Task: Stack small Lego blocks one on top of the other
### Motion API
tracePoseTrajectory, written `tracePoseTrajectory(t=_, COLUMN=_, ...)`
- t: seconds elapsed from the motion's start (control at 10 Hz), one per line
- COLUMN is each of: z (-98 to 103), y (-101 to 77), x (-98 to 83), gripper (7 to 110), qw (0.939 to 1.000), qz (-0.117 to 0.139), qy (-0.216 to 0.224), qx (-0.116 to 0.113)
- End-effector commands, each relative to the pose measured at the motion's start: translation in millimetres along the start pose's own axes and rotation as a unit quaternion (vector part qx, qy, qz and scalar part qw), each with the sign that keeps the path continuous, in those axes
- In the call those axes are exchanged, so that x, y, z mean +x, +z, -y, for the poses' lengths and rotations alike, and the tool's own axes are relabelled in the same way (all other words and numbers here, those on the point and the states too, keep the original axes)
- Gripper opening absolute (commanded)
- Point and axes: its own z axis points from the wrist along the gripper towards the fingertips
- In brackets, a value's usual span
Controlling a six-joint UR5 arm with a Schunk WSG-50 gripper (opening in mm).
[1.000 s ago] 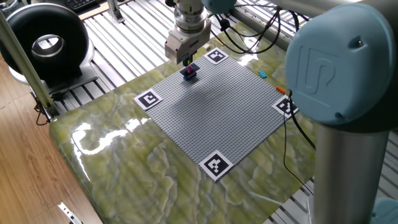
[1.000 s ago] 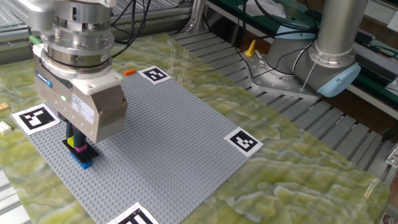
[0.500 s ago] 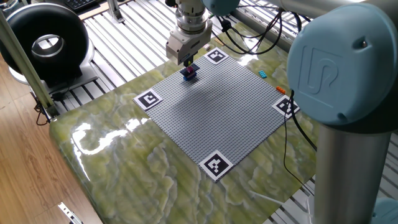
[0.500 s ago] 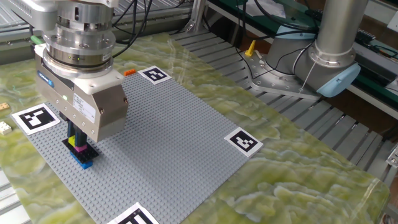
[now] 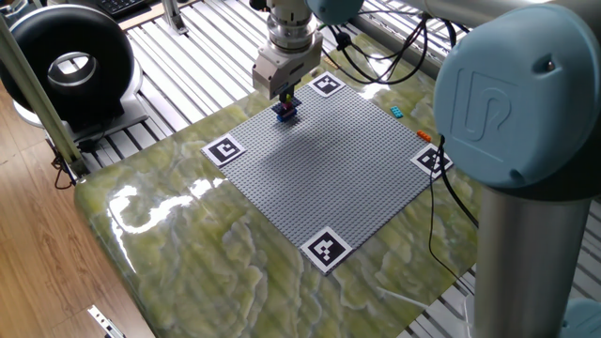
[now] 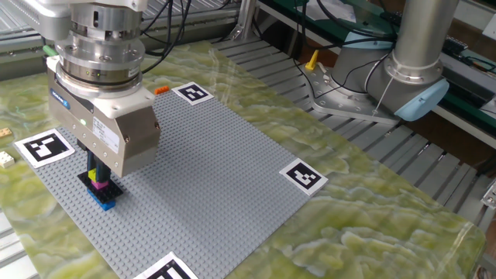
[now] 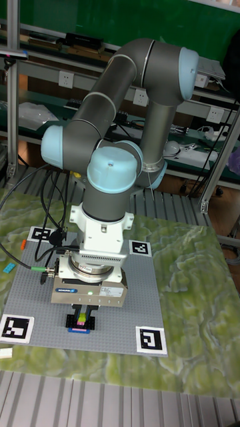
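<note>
The gripper (image 6: 96, 164) hangs straight down over a small stack (image 6: 99, 186) of Lego blocks on the grey baseplate (image 6: 209, 170). The stack has a dark blue block (image 6: 103, 201) at the bottom, a black plate on top of it and a magenta block (image 6: 97, 183) on the plate, with a sliver of yellow showing above the magenta. In the tall fixed view the stack (image 7: 81, 321) sits at about 6 o'clock on the plate, just under the gripper (image 7: 83, 309); in one fixed view it (image 5: 285, 111) lies toward 12 o'clock, below the gripper (image 5: 285, 95). The dark fingers (image 6: 92, 165) reach down to the top of the stack, and the jaws are closed on the yellow block.

Off the plate on the marble table (image 5: 188, 235), a cyan block (image 5: 397, 112) and an orange block (image 5: 424, 136) lie at about 2 o'clock in one fixed view. A tan block (image 6: 6, 159) rests at 9 o'clock in the other fixed view, beside a marker tag (image 6: 45, 146).
</note>
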Motion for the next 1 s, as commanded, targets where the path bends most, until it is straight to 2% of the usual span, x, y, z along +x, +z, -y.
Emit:
tracePoseTrajectory(t=0.0, z=0.0, y=1.6, x=-2.0, gripper=7, qw=0.9999, qz=0.004, qy=0.011, qx=-0.008)
tracePoseTrajectory(t=0.9, z=0.2, y=2.9, x=3.9, gripper=7, qw=0.9999, qz=-0.001, qy=0.012, qx=-0.004)
